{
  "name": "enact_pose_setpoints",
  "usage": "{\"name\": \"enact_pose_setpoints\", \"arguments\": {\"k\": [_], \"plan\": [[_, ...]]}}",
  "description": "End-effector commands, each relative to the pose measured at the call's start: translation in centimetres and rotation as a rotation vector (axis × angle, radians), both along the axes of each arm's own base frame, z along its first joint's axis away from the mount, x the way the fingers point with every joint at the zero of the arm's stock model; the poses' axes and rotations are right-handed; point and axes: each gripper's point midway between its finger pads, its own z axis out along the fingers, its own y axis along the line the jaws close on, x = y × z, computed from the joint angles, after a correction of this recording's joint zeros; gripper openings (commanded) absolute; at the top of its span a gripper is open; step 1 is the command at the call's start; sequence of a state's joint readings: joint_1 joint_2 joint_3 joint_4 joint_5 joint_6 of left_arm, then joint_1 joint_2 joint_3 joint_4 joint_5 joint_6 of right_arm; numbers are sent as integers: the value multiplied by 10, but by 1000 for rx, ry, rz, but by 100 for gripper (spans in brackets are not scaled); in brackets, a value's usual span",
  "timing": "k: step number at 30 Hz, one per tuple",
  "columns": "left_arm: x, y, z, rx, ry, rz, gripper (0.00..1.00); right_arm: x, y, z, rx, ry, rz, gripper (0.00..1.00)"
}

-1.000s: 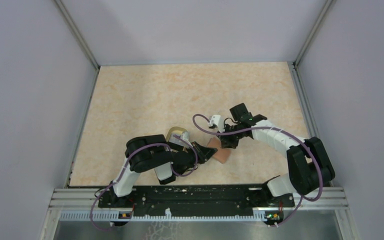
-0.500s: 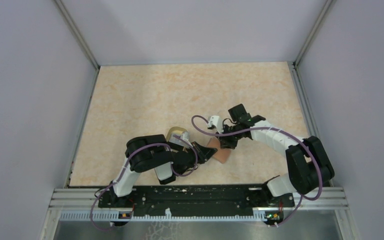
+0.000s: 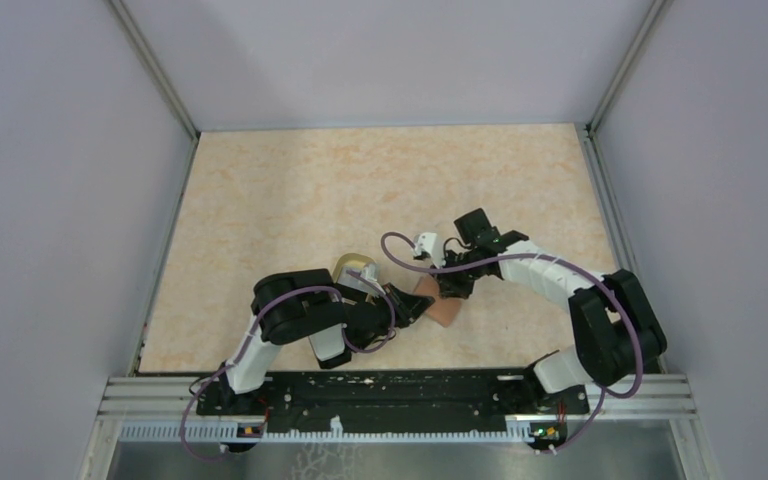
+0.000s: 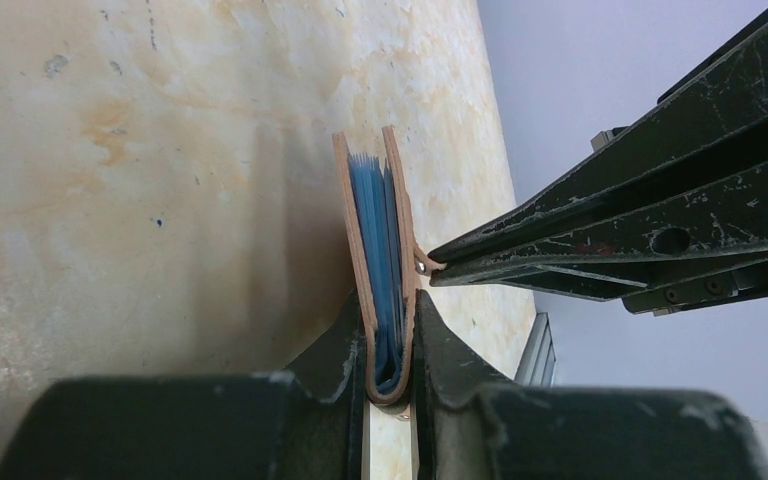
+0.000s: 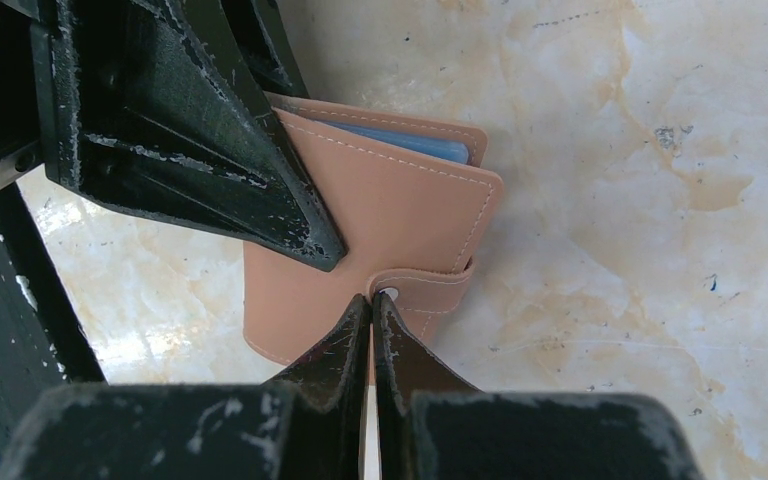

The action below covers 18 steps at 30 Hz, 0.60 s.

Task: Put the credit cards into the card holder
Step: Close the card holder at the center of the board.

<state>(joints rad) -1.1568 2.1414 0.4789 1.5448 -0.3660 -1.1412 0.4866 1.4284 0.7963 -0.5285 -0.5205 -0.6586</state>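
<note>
The card holder [image 3: 444, 313] is a light pinkish-tan leather wallet with a light blue inside. It is held flat over the table, closed, its folded spine pinched in my left gripper [image 3: 422, 305]. The left wrist view shows the card holder [image 4: 397, 200] between the jaws of the left gripper [image 4: 388, 302]. My right gripper [image 5: 371, 298] is shut with the end of the card holder's tab between its jaws. Its tips touch the snap of the tab [image 5: 428, 290] on the card holder [image 5: 390, 220]. The right gripper's fingers [image 4: 610, 215] reach in from the right. The credit cards are out of view.
An oval tan-rimmed dish [image 3: 352, 269] sits just behind my left wrist, partly hidden by it. Grey walls close off the table [image 3: 380, 190] at the left, the back and the right. A metal rail [image 3: 400, 395] runs along the near edge.
The right arm has edged slightly to the left, toward the card holder. The left arm and the card holder have not visibly moved.
</note>
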Motion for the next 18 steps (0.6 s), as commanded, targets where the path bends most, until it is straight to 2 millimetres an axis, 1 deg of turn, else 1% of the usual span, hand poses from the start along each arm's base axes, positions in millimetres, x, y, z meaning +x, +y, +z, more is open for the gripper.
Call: {"name": "enact_pose_setpoints", "arguments": {"k": [1,11,18], "plan": [[3,-6,25,-95,-64,3,0,-11,6,-10,-14,37,41,0],[2,-9,25,-95,-67,-8,0,-8,5,-18,-46,32,29,0],[2,-13,27,-89,-81,-20,0,-14,8,-26,-75,56,54,0]]}}
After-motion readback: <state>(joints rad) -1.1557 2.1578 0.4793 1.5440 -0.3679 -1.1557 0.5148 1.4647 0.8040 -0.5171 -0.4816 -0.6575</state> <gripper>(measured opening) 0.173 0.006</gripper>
